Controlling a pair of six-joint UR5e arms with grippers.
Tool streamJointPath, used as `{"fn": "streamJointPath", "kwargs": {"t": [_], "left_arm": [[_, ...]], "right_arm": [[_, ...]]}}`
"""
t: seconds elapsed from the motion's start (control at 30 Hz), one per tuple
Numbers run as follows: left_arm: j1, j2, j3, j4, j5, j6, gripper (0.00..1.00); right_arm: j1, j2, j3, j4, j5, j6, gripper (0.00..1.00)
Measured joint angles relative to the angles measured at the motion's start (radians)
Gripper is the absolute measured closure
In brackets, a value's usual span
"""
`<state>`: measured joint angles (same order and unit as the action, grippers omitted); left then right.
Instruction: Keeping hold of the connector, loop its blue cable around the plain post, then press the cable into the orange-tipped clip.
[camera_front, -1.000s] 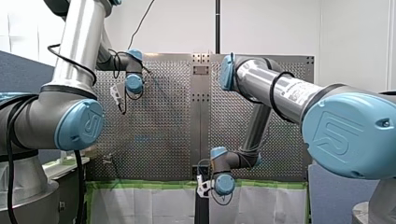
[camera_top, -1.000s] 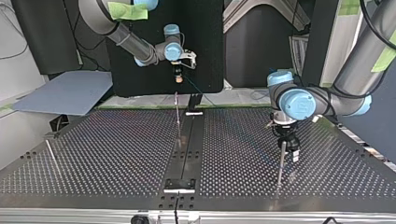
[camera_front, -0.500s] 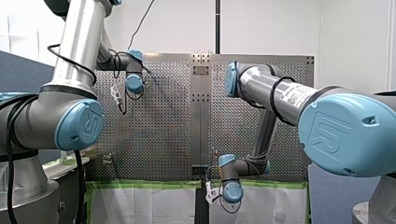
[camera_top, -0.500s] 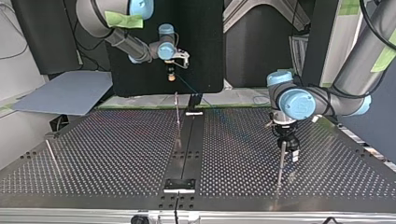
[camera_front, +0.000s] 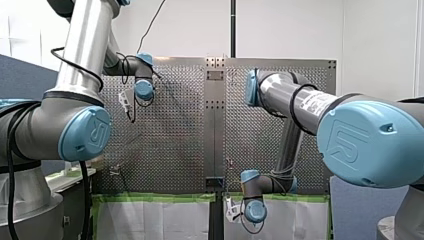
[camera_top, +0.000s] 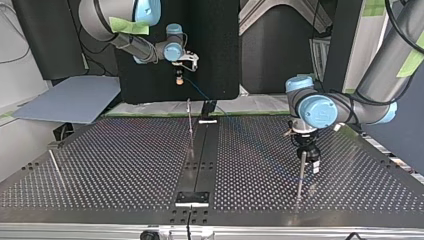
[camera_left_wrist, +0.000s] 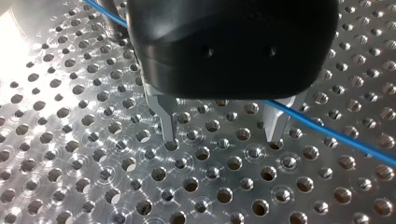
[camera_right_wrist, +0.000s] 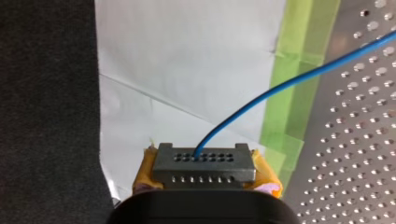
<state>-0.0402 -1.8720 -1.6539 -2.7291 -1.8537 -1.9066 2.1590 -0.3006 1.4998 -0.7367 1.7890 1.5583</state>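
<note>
In the right wrist view my right gripper (camera_right_wrist: 205, 181) is shut on the grey connector (camera_right_wrist: 204, 161), gripped between its yellow pads (camera_right_wrist: 145, 171). The blue cable (camera_right_wrist: 280, 83) leaves the connector and runs onto the perforated table (camera_right_wrist: 359, 140). In the top view that gripper (camera_top: 178, 78) hangs beyond the table's far edge, left of the middle strip. My left gripper (camera_left_wrist: 222, 135) stands open just above the table, with its metal fingers (camera_left_wrist: 167, 122) apart and nothing between them. The cable (camera_left_wrist: 336, 135) passes behind it. In the top view it (camera_top: 308, 162) is beside a thin post (camera_top: 299, 177).
A second thin post (camera_top: 190, 125) stands by the black middle strip (camera_top: 200, 160), and a third (camera_top: 55, 167) is near the top view's left edge. Green tape (camera_right_wrist: 294, 93) and white sheeting (camera_right_wrist: 187, 70) line the table's edge under my right gripper.
My right gripper, still holding the connector, has moved toward the top view's left and farther beyond the table's far edge. My left arm has stayed still.
</note>
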Motion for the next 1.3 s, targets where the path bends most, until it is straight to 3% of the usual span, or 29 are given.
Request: {"fn": "streamJointPath", "kwargs": {"t": [0.17,0.33,0.5,0.83,1.3], "left_arm": [[-0.002,0.0,0.0,0.0,0.0,0.0,0.09],[-0.002,0.0,0.0,-0.004,-0.007,-0.002,0.09],[-0.002,0.0,0.001,-0.005,-0.009,-0.007,0.09],[-0.007,0.0,0.0,-0.018,-0.017,-0.009,0.09],[-0.022,0.0,0.0,-0.031,-0.028,-0.027,0.09]], "right_arm": [[-0.001,0.01,0.002,-0.009,0.001,-0.02,1.0],[0.007,-0.021,0.015,0.001,0.008,-0.042,1.0],[0.003,-0.068,0.058,-0.032,0.022,-0.041,1.0],[0.0,-0.17,0.16,-0.133,0.081,-0.041,1.0],[0.011,-0.291,0.281,-0.208,0.089,-0.038,1.0]]}}
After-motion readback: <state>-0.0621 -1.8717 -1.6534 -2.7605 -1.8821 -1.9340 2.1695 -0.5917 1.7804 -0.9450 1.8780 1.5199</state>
